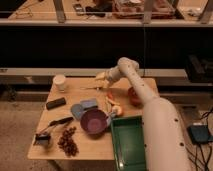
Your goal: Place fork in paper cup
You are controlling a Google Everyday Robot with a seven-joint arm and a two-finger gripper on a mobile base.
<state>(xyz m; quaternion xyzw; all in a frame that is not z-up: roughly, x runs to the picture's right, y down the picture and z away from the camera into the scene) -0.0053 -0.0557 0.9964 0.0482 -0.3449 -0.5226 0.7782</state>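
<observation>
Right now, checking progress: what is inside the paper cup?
Nothing sticks up out of the paper cup; its wall hides the inside lower down. The gripper hovers over the table to its right, apart from it.

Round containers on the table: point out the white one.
The paper cup at the far left corner, unlike the purple bowl and orange-brown bowl. The hand hovers right of it.

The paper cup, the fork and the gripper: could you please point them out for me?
paper cup (60,82), camera view, middle of its side wall.
fork (90,88), camera view, middle of its thin length.
gripper (101,77), camera view, its tip, just right of the fork.
</observation>
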